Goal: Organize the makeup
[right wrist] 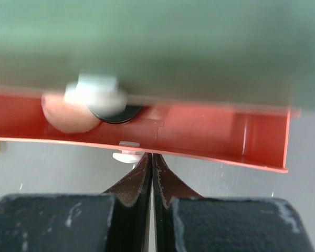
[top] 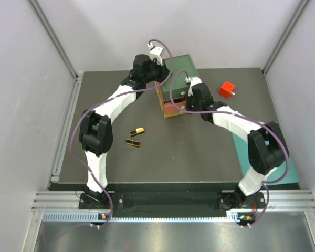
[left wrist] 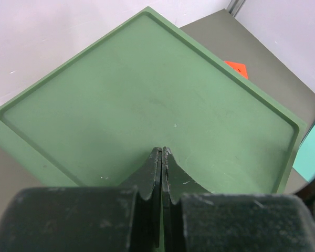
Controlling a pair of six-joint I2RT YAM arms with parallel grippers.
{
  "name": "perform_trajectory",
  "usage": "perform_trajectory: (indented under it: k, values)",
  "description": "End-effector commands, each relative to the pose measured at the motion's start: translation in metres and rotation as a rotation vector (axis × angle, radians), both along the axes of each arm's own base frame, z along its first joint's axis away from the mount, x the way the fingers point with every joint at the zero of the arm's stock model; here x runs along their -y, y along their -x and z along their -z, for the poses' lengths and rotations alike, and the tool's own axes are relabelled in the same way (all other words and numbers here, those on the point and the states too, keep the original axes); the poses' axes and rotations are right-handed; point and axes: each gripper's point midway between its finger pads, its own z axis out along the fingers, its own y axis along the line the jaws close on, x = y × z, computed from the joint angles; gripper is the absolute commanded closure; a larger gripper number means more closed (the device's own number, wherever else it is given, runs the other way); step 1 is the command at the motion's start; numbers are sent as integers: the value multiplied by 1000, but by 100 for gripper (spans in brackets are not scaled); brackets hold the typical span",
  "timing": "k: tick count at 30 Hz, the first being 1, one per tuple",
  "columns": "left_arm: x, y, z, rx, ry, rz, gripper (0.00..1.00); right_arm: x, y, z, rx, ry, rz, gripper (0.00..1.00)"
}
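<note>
Two gold-black cases (top: 137, 131) (top: 133, 143) lie on the dark mat left of centre. The drawer box (top: 178, 73) has its red drawer (top: 171, 108) pulled out. In the right wrist view the red drawer (right wrist: 210, 131) holds a round peach compact (right wrist: 65, 116) and a black disc (right wrist: 119, 114). My right gripper (right wrist: 151, 156) is shut and empty, its tips at the drawer's front edge just right of a white knob (right wrist: 125, 156). My left gripper (left wrist: 161, 150) is shut and empty, just over the box's green top (left wrist: 147, 94). The tubes and bottles are out of view.
A red cube (top: 227, 89) sits right of the box and shows in the left wrist view (left wrist: 236, 67). A teal mat (top: 250, 157) lies under the right arm. A blurred white piece (right wrist: 94, 93) hangs over the drawer. Grey walls close in the back and sides.
</note>
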Motion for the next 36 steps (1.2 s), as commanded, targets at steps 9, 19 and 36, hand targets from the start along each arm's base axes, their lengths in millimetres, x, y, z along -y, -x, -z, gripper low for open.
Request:
perform_trajectory:
  k: [9, 19, 36]
  values:
    - [-48, 43, 153, -440, -281, -65, 100, -27, -47, -31, 123, -121, 49, 100]
    - [-47, 43, 157, -447, -279, -60, 100, -11, 5, -42, 103, -196, 23, 93]
    - [-43, 47, 161, -465, -260, -42, 100, -12, 16, 24, -226, -816, 43, 43]
